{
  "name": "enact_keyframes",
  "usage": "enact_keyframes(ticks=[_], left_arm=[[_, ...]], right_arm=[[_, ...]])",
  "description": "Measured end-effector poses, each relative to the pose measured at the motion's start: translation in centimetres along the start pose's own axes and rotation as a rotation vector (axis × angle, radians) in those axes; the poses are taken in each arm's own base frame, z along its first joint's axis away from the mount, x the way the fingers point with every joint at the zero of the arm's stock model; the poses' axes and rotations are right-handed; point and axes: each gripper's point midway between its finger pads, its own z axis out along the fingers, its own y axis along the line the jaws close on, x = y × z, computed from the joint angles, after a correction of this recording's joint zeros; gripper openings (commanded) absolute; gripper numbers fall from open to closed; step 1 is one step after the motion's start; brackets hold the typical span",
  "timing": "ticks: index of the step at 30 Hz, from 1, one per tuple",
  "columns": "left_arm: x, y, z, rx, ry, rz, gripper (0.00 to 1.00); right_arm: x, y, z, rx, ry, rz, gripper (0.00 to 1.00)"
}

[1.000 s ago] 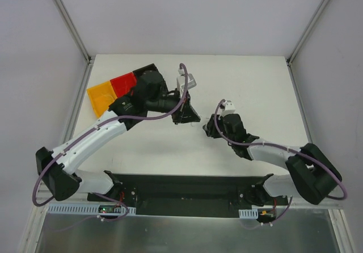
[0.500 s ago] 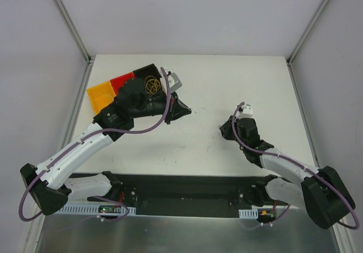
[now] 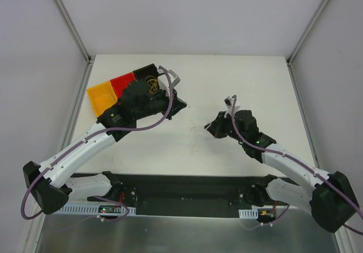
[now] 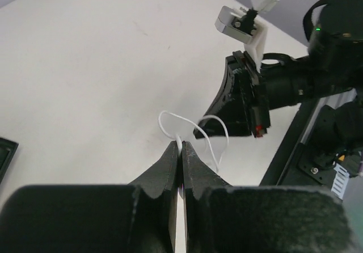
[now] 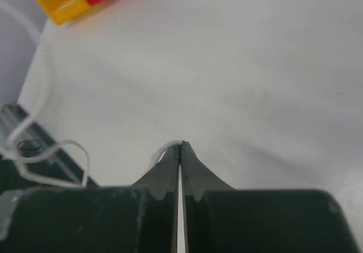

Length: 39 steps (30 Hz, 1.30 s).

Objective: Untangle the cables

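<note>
Overhead, the cables [image 3: 152, 84] sit as a small yellowish tangle in the black end compartment of the tray [image 3: 101, 97]. The left tool [image 4: 181, 150] hangs over the table [image 3: 255, 83] just off the tray's right edge, beside them. That tool is pinched fully closed on a thin white wire [image 5: 163, 148], and the right tool [image 5: 180, 146], well right of the tray, is likewise clamped tight on white wire.

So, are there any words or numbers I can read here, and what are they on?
None can be read.
The tray and the white wire pinched in the left pincer and right pincer bear no writing.
The ribbed white strip by the base is too blurred to tell.
</note>
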Motion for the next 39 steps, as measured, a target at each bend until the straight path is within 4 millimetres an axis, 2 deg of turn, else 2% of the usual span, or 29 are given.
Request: enact_keyframes(ticks=[1,2,4,5,6,8,10,13,17,20,25,28,30,32,36,39], left_arm=[[0.5,0.5,0.3,-0.025,0.016,-0.01,0.0],[1.0,1.1,0.6,-0.05,0.034,-0.022,0.0],[1.8,2.1,0.9,-0.1,0.059,-0.041,0.0],[2.1,2.5,1.0,-0.124,0.067,-0.048,0.0],[2.2,2.8,1.0,-0.145,0.069,-0.053,0.0],[2.2,3.9,0.9,-0.201,0.064,-0.072,0.0],[2.3,4.8,0.9,-0.256,0.059,-0.095,0.0],[3.2,5.9,1.5,-0.313,0.079,-0.136,0.0],[6.9,7.0,3.8,-0.343,0.185,-0.202,0.0],[10.7,7.8,5.3,-0.361,0.301,-0.255,0.0],[15.7,8.9,7.2,-0.383,0.453,-0.305,0.0],[17.6,9.4,7.8,-0.4,0.513,-0.314,0.0],[18.4,9.8,7.9,-0.416,0.536,-0.315,0.0],[18.7,10.4,7.6,-0.454,0.546,-0.306,0.01],[18.6,11.3,7.0,-0.513,0.531,-0.315,0.25],[19.2,11.6,6.1,-0.542,0.529,-0.358,0.34]], right_arm=[[-0.1,1.8,0.5,-0.058,0.016,0.001,0.0],[0.2,3.6,1.0,-0.114,0.042,0.0,0.06],[1.4,7.1,2.1,-0.223,0.115,0.003,0.26],[2.2,8.5,2.5,-0.263,0.154,0.005,0.31],[2.8,9.5,2.9,-0.289,0.188,0.009,0.37],[3.6,9.8,3.4,-0.281,0.22,0.015,0.44],[3.8,8.5,3.5,-0.212,0.225,0.024,0.45],[2.8,5.7,3.2,-0.097,0.187,0.046,0.47],[0.4,2.2,1.8,0.018,0.081,0.088,0.5],[-2.5,-0.8,0.9,0.113,-0.034,0.136,0.5],[-8.9,-6.4,0.8,0.272,-0.28,0.219,0.5],[-11.2,-7.9,1.8,0.316,-0.353,0.201,0.5],[-11.6,-8.4,2.6,0.328,-0.376,0.182,0.5],[-11.2,-9.2,3.2,0.335,-0.391,0.173,0.49],[-9.6,-10.4,3.4,0.357,-0.383,0.167,0.49],[-10.3,-10.2,3.4,0.347,-0.409,0.151,0.49]])
